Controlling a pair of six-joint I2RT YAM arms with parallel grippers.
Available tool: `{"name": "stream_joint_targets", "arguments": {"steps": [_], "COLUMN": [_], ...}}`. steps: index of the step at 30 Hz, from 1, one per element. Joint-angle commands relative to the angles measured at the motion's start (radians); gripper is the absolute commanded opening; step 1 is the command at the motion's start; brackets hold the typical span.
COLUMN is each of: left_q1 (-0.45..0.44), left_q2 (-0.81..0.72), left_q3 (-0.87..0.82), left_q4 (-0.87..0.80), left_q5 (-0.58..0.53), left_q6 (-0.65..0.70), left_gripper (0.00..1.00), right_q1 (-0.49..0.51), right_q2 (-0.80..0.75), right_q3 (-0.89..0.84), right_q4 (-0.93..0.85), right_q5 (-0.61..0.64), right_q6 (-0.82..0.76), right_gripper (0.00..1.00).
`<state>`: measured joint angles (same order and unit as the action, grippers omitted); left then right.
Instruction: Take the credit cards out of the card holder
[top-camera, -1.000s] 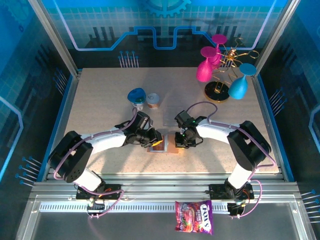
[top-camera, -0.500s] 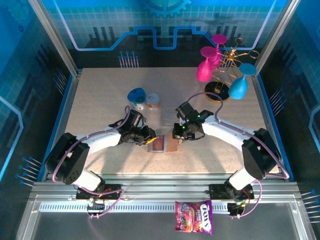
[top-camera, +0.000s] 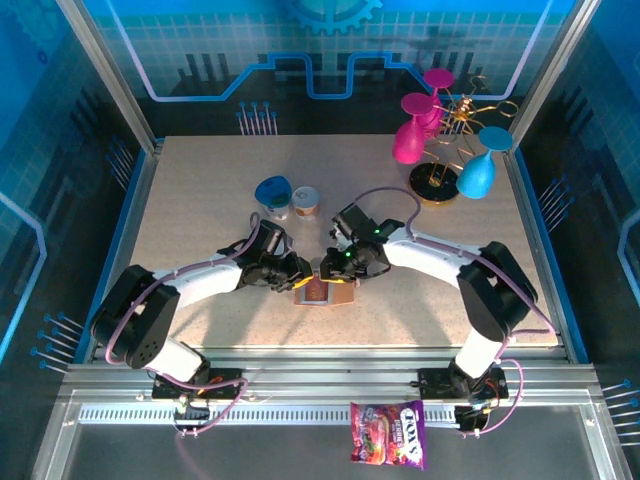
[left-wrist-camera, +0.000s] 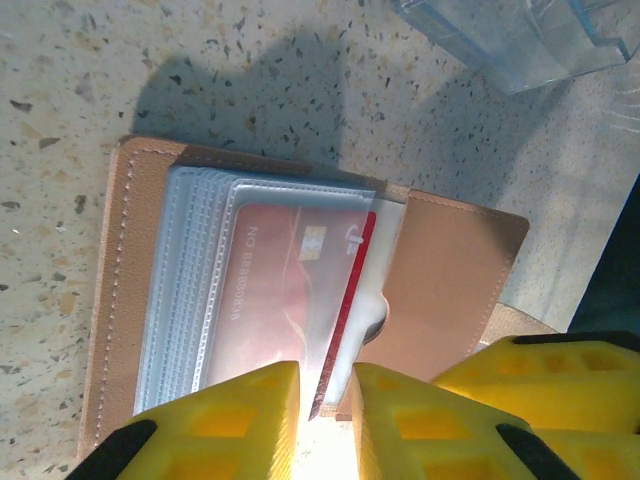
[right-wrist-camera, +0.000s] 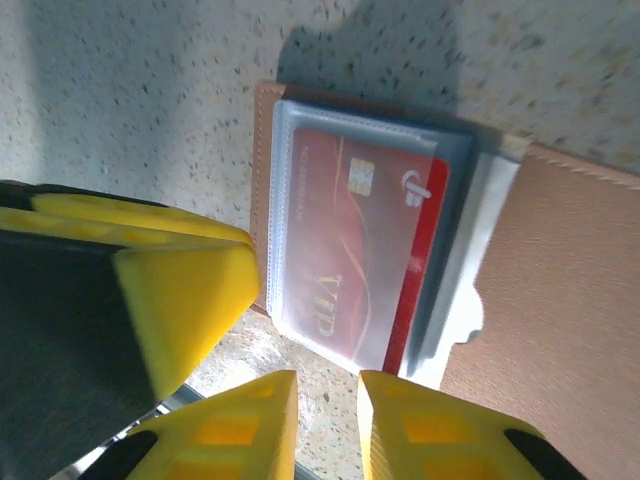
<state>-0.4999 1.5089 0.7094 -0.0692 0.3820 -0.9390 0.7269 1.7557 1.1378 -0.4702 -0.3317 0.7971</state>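
- Left wrist: left fingers (left-wrist-camera: 240, 420) slightly apart, empty, over open holder (left-wrist-camera: 450, 280), on desk (left-wrist-camera: 200, 60).
- Red card (left-wrist-camera: 280, 290) inside sleeve.
- Right fingers (right-wrist-camera: 250, 420) slightly apart, empty, beside holder.
- Next: pinch card edge, slide out.

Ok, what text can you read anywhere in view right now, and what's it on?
"VIP": gold script on the red card, through its clear sleeve, right wrist view.
"NO 688...": same card, left wrist view; the later digits are blurred.
"FOX'S": candy bag, top view; its smaller print is too small to read.
White emblem on the card: no readable letters.
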Motion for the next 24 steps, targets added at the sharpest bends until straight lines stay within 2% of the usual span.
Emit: {"name": "stream_joint_targets", "arguments": {"steps": [1, 8, 16, 24], "left_q1": [0.005, 0.005, 0.005, 0.005], "left_q2": [0.016, 0.029, 0.047, 0.048], "left_q3": [-0.019, -0.02, -0.017, -0.014], "left_q4": [0.007, 0.008, 0.001, -0.004], "left_q5": [0.018, 0.021, 0.021, 0.031], "left_q6": [0.023, 0.023, 0.038, 0.038], "left_gripper": [0.22, 0.22, 0.19, 0.18], "right_q1": [0.02, 0.009, -0.046, -0.071], "right_q2": [0.033, 0.019, -0.039, -0.04], "right_q3": [0.036, 0.017, -0.136, -0.174], "right_q4": [0.004, -0.052, 0.181, 0.234], "right_q5": [-0.014, 0.109, -0.044, -0.099], "right_q6": [0.015, 0.006, 0.074, 0.068], "right_gripper": [0.25, 0.27, 0.32, 0.34]}}
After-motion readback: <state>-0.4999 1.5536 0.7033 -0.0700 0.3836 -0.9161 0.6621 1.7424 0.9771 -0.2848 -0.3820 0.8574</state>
